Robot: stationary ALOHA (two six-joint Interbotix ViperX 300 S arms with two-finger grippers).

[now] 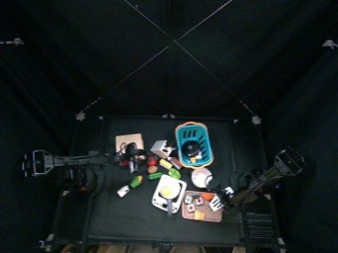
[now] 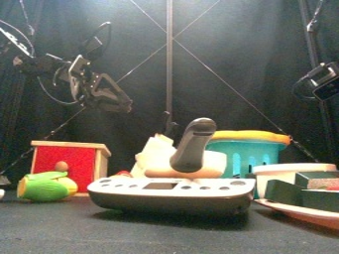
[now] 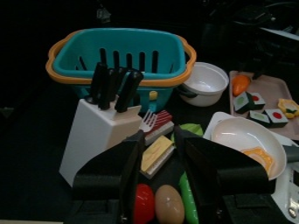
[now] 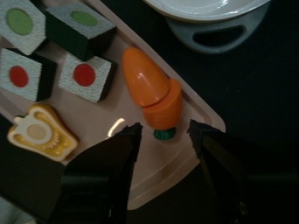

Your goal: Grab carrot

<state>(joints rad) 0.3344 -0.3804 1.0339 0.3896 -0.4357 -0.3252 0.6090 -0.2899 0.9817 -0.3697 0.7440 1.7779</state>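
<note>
The orange carrot (image 4: pixel 151 86) with a green stub end lies on a pink tray (image 4: pixel 163 179), next to sushi pieces (image 4: pixel 82 74). My right gripper (image 4: pixel 163 147) hangs just above the carrot's green end. Its jaws are open, one on each side of that end, and hold nothing. In the top view the right gripper (image 1: pixel 227 195) is over the tray (image 1: pixel 201 210) at the table's front right. The carrot also shows far off in the left wrist view (image 3: pixel 239 85). My left gripper (image 3: pixel 162 175) is open and empty above small play foods, at the table's left.
A white knife block (image 3: pixel 100 131), a teal basket (image 3: pixel 122 57), a white bowl (image 3: pixel 208 83) and a white frying pan stand mid-table. In the front view a grey toy stove (image 2: pixel 172 193) and a green toy (image 2: pixel 51 186) stand near the front edge, with a red box behind the green toy.
</note>
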